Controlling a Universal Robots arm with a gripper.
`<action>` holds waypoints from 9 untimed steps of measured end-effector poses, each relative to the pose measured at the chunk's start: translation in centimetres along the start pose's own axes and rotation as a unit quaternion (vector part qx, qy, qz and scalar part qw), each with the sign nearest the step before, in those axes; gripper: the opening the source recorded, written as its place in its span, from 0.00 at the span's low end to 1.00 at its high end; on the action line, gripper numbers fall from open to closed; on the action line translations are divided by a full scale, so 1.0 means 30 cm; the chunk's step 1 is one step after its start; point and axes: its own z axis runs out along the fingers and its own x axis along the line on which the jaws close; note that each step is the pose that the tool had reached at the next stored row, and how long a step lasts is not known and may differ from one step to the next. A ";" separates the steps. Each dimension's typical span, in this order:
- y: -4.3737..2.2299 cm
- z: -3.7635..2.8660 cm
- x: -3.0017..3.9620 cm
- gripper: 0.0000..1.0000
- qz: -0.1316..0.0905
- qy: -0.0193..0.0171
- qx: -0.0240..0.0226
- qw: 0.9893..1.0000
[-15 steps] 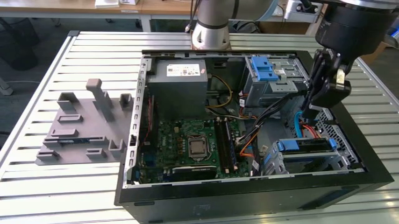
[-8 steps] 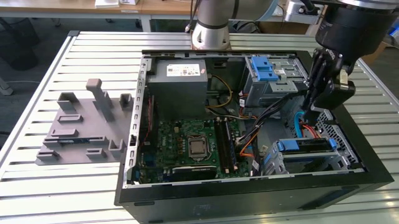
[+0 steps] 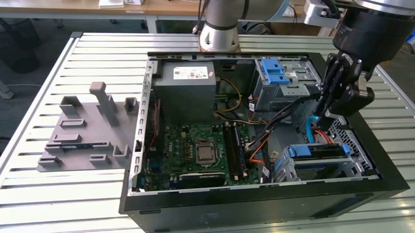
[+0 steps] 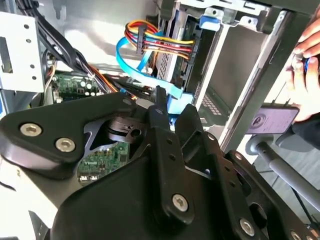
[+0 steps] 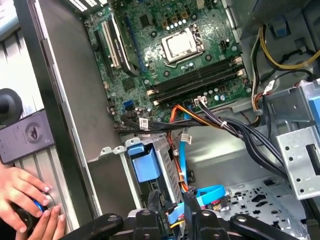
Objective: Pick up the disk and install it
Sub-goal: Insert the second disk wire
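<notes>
Cable bundle (image 3: 272, 124) crosses case interior; drive cage (image 3: 324, 162) crowded by blue cable (image 3: 313, 127).

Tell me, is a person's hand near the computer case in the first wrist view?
Yes, a hand rests beside the outer wall of the computer case.

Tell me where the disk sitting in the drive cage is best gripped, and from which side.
Probably by its blue carrier handle, coming from the case's open side. The disk sits sunk in the metal cage, whose walls cover its flat faces, and cables crowd its connector end. The handle is the part that stands free.
</notes>
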 end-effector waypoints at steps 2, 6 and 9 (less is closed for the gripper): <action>-0.003 0.002 -0.001 0.34 -0.008 0.001 -0.001 1.000; -0.014 0.005 -0.006 0.34 -0.019 0.000 0.000 1.000; -0.016 0.012 -0.008 0.34 -0.036 0.000 0.004 0.999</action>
